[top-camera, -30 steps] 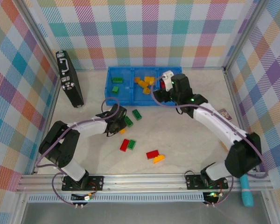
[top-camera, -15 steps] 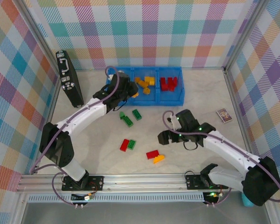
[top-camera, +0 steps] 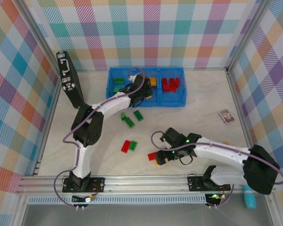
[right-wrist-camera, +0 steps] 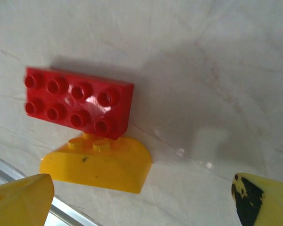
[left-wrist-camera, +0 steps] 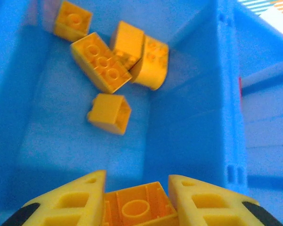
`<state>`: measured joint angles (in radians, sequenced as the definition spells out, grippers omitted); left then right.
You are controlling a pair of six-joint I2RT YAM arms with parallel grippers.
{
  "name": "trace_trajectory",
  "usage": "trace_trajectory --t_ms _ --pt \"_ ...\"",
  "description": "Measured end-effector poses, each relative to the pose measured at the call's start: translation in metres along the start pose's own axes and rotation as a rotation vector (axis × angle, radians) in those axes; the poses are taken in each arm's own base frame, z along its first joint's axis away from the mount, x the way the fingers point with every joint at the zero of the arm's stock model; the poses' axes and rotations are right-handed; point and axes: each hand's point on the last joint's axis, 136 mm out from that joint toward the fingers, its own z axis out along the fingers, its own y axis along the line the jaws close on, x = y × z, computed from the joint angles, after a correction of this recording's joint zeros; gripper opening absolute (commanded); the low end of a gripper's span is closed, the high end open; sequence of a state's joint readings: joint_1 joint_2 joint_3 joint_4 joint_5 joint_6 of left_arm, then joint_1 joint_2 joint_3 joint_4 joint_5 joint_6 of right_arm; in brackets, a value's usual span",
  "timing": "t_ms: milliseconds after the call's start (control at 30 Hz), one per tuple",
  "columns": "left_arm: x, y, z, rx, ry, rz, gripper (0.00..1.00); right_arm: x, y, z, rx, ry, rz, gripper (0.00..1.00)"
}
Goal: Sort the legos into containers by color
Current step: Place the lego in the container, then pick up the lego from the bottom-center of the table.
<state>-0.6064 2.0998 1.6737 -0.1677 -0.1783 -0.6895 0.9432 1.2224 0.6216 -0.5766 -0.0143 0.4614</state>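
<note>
The blue three-bin tray point(top-camera: 178, 98) sat at the far side of the table point(right-wrist-camera: 203, 70). The left arm point(top-camera: 106, 106) reached forward over its middle bin, with the left gripper point(left-wrist-camera: 137, 178) pointing down and clamped on a yellow-orange brick point(left-wrist-camera: 136, 207) above several loose yellow-orange bricks point(left-wrist-camera: 101, 61). The right arm point(top-camera: 221, 151) lay bent low. The right gripper point(right-wrist-camera: 141, 186) was spread wide and empty over a red oblong brick point(right-wrist-camera: 78, 102) that touched a rounded yellow brick point(right-wrist-camera: 96, 165).

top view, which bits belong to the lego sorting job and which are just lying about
Job: blue containers; loose legos; sorted legos; yellow lego in left gripper.
Lying about: black case; small card.
</note>
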Motion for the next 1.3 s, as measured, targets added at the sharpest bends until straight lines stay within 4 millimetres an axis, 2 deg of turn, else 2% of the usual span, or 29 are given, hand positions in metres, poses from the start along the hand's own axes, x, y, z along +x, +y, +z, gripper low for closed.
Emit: trace_trajectory --t_ms 67,133,267,333,400,433,567,700,833,967,1067,1133,1200,1300 --pt "-0.007 -0.010 0.008 0.019 -0.018 0.000 0.18 0.003 0.002 0.007 0.013 0.023 -0.011 0.98" --pt "-0.012 -0.017 0.014 0.034 -0.033 -0.001 0.18 -0.002 0.009 0.008 0.011 0.015 -0.030 0.98" --pt "-0.009 -0.017 0.027 0.029 -0.027 0.010 0.21 -0.008 0.021 0.013 0.007 0.006 -0.062 0.98" --pt "-0.003 -0.013 0.034 0.019 -0.018 0.019 0.30 -0.010 0.025 0.015 0.002 0.000 -0.074 0.97" --pt "0.003 -0.008 0.040 0.006 -0.005 0.029 0.50 -0.012 0.028 0.016 -0.002 -0.005 -0.082 0.96" --pt "0.006 -0.005 0.043 -0.002 0.002 0.031 0.54 -0.012 0.029 0.016 -0.003 -0.006 -0.085 0.96" --pt "0.008 0.003 0.050 -0.020 0.005 0.031 0.64 -0.013 0.030 0.014 -0.003 -0.017 -0.091 0.95" --pt "0.006 0.003 0.051 -0.020 -0.001 0.034 0.71 -0.016 0.030 -0.001 -0.007 -0.058 -0.094 0.95" --pt "0.004 0.004 0.051 -0.019 -0.003 0.040 0.74 -0.021 0.034 -0.018 -0.026 -0.094 -0.097 0.95" --pt "0.004 0.000 0.046 0.004 0.004 0.047 0.76 -0.024 0.038 -0.022 -0.033 -0.103 -0.100 0.96" --pt "-0.005 -0.010 0.031 0.040 0.000 0.081 0.77 -0.021 0.040 -0.018 -0.031 -0.088 -0.105 0.96" --pt "-0.020 -0.024 0.009 0.077 -0.023 0.109 0.78 -0.018 0.040 -0.013 -0.023 -0.067 -0.106 0.96" --pt "-0.043 -0.041 -0.024 0.126 -0.071 0.132 0.79 -0.014 0.041 -0.005 -0.011 -0.039 -0.109 0.96" --pt "-0.084 -0.067 -0.090 0.207 -0.175 0.153 0.80 -0.008 0.041 0.007 0.014 0.008 -0.118 0.95"
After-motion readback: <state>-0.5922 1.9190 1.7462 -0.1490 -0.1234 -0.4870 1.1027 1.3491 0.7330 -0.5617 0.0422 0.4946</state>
